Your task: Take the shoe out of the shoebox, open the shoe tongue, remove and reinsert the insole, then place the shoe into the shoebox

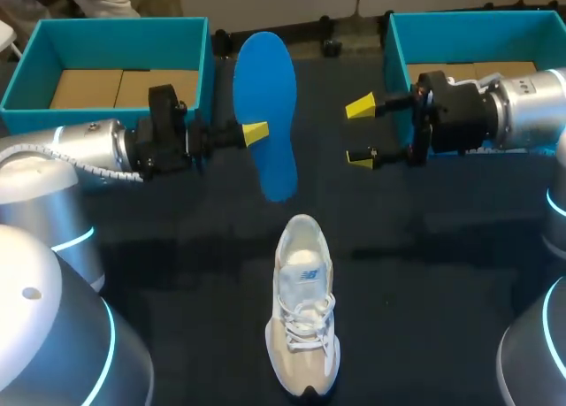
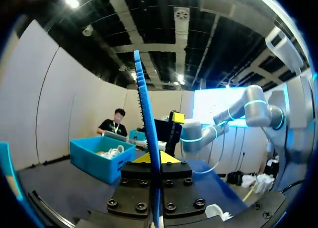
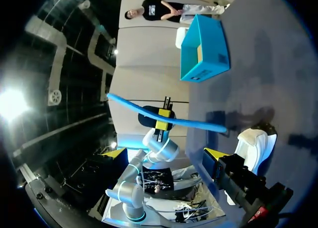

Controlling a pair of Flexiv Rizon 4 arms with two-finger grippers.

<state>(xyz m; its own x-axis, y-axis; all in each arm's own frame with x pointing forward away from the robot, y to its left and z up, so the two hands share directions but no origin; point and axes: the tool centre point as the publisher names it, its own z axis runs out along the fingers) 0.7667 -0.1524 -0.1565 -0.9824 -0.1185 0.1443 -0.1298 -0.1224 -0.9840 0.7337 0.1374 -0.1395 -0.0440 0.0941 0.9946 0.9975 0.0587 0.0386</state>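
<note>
Above the far middle of the dark cloth table (image 1: 442,273), the left gripper (image 1: 255,134) is clenching a blue foam insole (image 1: 265,114) by one long edge and holding it off the surface. In the left wrist view the insole is standing on edge between the fingers. The right gripper (image 1: 360,133) is hanging beside the insole without touching it, jaws released and holding nothing. A white and beige lace-up sneaker (image 1: 303,309) is standing upright on its sole at the near middle of the table, toe toward the robot, apart from the insole. A left teal cardboard shoebox (image 1: 115,43) and a right teal cardboard shoebox (image 1: 469,39) are sitting at the far corners.
</note>
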